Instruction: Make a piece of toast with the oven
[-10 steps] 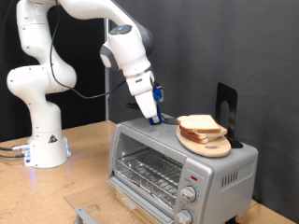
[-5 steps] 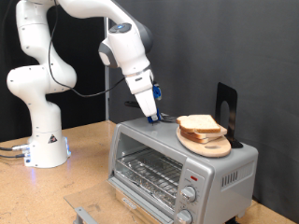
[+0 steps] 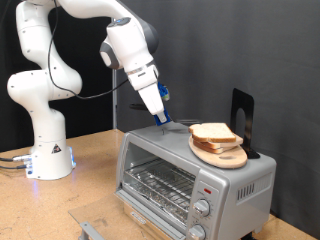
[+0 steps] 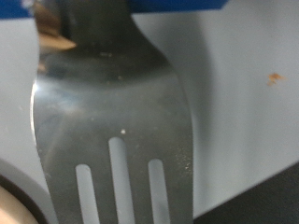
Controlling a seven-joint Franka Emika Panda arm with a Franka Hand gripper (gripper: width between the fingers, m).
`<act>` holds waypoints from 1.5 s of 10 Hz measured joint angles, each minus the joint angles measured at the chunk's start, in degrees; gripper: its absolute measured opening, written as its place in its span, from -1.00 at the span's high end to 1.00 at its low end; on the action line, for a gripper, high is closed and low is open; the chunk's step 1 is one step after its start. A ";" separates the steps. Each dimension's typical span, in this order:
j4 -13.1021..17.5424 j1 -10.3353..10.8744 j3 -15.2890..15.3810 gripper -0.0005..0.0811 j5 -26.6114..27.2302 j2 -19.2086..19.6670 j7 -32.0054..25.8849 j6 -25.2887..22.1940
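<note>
The silver toaster oven [image 3: 190,178] stands on the wooden table with its glass door open and the wire rack [image 3: 158,186] showing behind it. Several slices of pale bread [image 3: 213,133] are stacked on a round wooden board [image 3: 224,157] on top of the oven. My gripper [image 3: 160,103] hangs above the oven's top towards the exterior view's left, shut on a black-handled metal spatula [image 3: 171,122]. The spatula tip is held nearly level above the oven top, a little short of the bread. The wrist view shows the slotted steel blade [image 4: 112,112] over the grey oven top [image 4: 243,103].
A black upright stand [image 3: 241,118] sits on the oven behind the board. The robot's white base [image 3: 45,150] stands at the exterior view's left. Two round knobs [image 3: 203,208] and a red mark [image 3: 207,188] are on the oven's front. Bare table lies in front.
The arm has risen and shifted towards the exterior view's left, lifting the spatula tip away from the bread stack. The bread and the oven have not moved.
</note>
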 joint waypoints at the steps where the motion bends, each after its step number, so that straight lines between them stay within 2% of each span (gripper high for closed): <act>1: -0.04 -0.74 0.31 -0.20 -0.73 0.39 1.06 0.27; 4: 0.16 -2.27 1.74 -0.20 -2.34 3.49 3.34 3.28; 7: 1.40 -2.27 1.88 -0.20 -2.34 6.69 3.32 5.18; 8: 1.67 -2.27 1.95 -0.44 -2.35 7.02 3.26 5.29; 9: 1.74 -2.27 2.01 -0.44 -2.41 7.10 3.01 5.29; 10: 1.75 -2.27 2.01 -0.84 -2.41 7.10 2.28 5.26; 11: 1.74 -2.27 1.94 -0.84 -2.41 6.99 1.25 4.98; 12: 1.74 -2.27 1.68 -0.96 -2.41 6.62 0.27 4.25; 15: 1.75 -2.61 1.02 -0.99 -2.46 4.75 0.33 0.49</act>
